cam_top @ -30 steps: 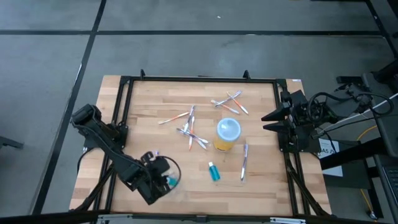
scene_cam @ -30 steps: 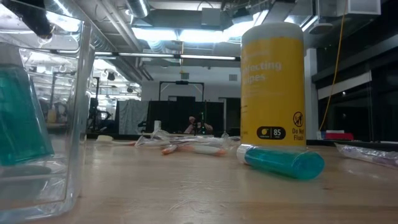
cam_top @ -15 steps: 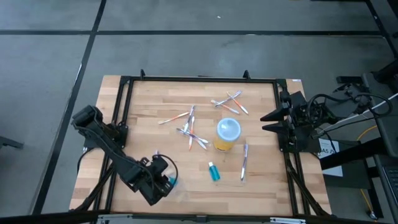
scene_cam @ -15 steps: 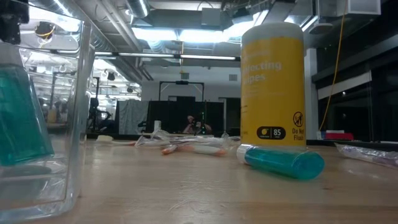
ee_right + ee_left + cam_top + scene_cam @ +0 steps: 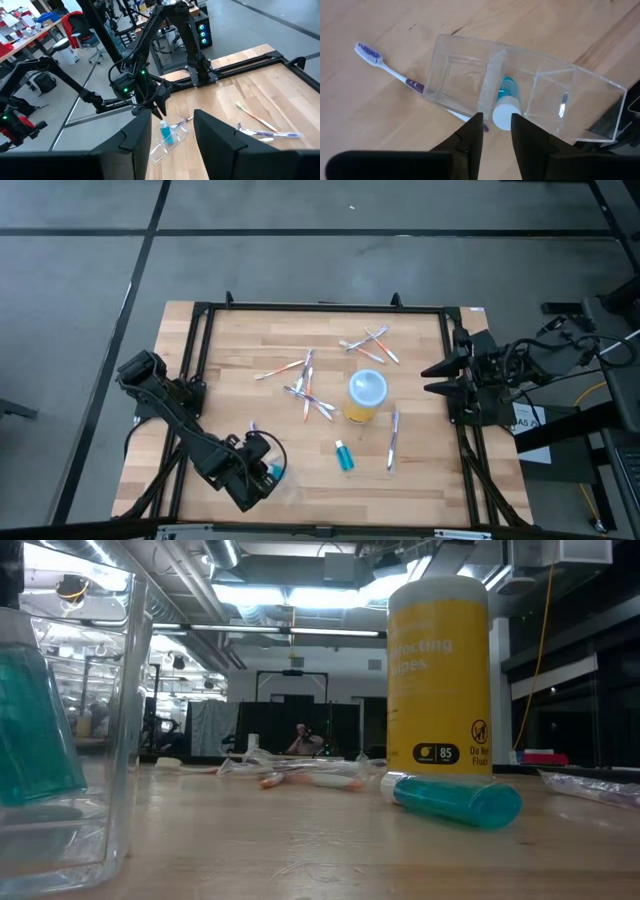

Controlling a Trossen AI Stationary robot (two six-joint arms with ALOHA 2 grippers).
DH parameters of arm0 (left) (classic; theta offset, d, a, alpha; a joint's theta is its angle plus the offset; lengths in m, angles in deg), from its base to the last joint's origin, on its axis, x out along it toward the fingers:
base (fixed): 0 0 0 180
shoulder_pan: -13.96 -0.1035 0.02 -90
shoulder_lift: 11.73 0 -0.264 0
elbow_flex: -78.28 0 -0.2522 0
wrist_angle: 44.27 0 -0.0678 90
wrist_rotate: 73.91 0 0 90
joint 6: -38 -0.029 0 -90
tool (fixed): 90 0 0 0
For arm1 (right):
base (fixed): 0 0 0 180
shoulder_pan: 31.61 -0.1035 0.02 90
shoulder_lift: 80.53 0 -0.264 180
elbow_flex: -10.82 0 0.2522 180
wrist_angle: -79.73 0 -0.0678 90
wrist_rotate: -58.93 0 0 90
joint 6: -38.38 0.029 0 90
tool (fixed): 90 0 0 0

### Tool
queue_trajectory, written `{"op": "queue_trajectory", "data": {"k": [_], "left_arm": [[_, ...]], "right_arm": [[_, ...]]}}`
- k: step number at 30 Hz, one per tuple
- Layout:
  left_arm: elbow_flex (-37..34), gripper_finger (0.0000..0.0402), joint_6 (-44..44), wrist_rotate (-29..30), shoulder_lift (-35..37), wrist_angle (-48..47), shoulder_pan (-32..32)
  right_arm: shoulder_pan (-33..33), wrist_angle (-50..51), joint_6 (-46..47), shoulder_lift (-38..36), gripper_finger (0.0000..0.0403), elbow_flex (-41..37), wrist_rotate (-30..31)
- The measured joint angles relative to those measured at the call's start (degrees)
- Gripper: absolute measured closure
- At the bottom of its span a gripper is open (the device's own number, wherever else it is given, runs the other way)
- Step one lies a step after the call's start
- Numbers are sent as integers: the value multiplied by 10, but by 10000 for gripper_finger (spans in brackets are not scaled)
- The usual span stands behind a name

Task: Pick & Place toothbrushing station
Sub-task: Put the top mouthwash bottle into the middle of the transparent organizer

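Observation:
A clear plastic organiser (image 5: 278,477) stands near the table's near left corner. A teal tube (image 5: 506,95) stands on end in its middle compartment, white cap up; it also shows in the low view (image 5: 35,730). My left gripper (image 5: 495,124) is closing at the cap, and I see no touch. A second teal tube (image 5: 344,456) lies on the table in front of the yellow canister with a pale-blue top (image 5: 366,395). A white and purple toothbrush (image 5: 390,72) lies beside the organiser. My right gripper (image 5: 432,377) waits open at the right edge.
Several toothbrushes lie loose at mid table (image 5: 305,390) and at the far side (image 5: 368,345). One more toothbrush (image 5: 393,438) lies to the right of the canister. A black frame (image 5: 320,307) runs around the table. Bare wood lies along the near edge.
My left gripper has come down a little over the organiser. The teal tube stays standing in the organiser.

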Motion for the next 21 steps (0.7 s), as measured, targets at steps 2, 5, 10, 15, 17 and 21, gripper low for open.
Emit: {"op": "queue_trajectory", "data": {"k": [2,5,10,15,17,21], "left_arm": [[-8,314,0,-5,0,2,0],[-27,315,0,-10,0,32,0],[-50,316,-2,-8,0,92,0],[-51,316,-11,7,0,108,-2],[-51,316,-19,6,0,117,-4],[-51,316,-31,6,0,119,-11]], "right_arm": [[-6,-1,2,0,252,0,7],[-14,-9,2,0,252,0,18],[-19,-15,2,0,252,0,20],[-19,-23,2,0,252,0,24],[-19,-23,1,0,252,0,26],[-19,-23,0,0,252,0,27]]}}
